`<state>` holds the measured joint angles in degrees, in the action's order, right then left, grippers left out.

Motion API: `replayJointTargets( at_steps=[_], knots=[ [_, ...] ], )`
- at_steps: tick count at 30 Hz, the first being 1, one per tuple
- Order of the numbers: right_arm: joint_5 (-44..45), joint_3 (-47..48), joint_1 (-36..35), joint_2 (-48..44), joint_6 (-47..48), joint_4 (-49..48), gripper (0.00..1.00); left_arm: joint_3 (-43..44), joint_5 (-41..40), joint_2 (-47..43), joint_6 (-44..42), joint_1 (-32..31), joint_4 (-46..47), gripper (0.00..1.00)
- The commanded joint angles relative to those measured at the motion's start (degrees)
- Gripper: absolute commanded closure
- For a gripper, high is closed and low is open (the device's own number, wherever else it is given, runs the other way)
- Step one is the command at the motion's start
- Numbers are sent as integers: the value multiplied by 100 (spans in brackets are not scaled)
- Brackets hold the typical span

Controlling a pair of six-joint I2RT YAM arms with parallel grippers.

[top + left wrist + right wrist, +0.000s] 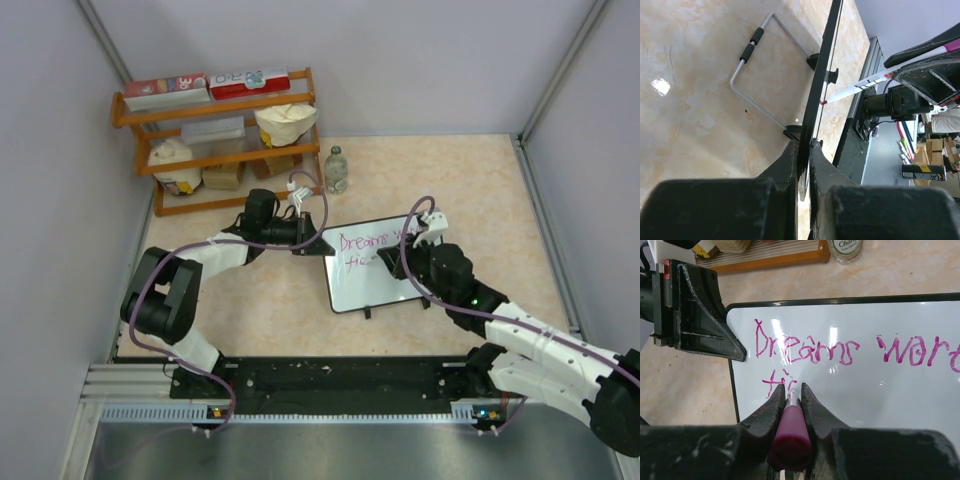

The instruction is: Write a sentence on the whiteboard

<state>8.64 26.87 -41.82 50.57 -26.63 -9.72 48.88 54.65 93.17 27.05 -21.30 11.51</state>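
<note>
The whiteboard (385,285) stands tilted mid-table. My left gripper (312,243) is shut on its upper left edge; in the left wrist view the thin black frame (822,65) runs between the closed fingers of this gripper (805,147). My right gripper (793,390) is shut on a pink marker (790,432), whose tip meets the board in the second line. The sentence (805,347) reads "Dreams wor…" in pink, with "ti" and a third letter begun below it. The left gripper's fingers (705,325) show at the board's corner.
A wooden shelf (215,140) with boxes and bags stands at the back left, with a glass bottle (336,170) beside it. The board's wire stand (757,75) rests on the table behind it. Grey walls close in both sides.
</note>
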Motion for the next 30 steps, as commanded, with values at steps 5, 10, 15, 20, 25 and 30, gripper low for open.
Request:
replayJointTargets(
  at_steps=[5,10,15,20,25,30],
  knots=[
    [445,99,51,-38,123,23,100,104,-763,26,-288,47,-166,100],
    [480,204,60,15,123,-92,100,104,-763,18,-288,47,-158,100],
    [480,248,60,41,123,-92,100,104,-763,17,-288,47,-175,100],
    [402,205,60,24,123,40,100,104,-763,0,-297,47,-184,100],
    [278,90,60,-82,132,172,100,104,-772,9,-297,47,-184,100],
    [173,-24,60,-178,132,286,100,104,-772,0,-297,47,-184,100]
  ],
)
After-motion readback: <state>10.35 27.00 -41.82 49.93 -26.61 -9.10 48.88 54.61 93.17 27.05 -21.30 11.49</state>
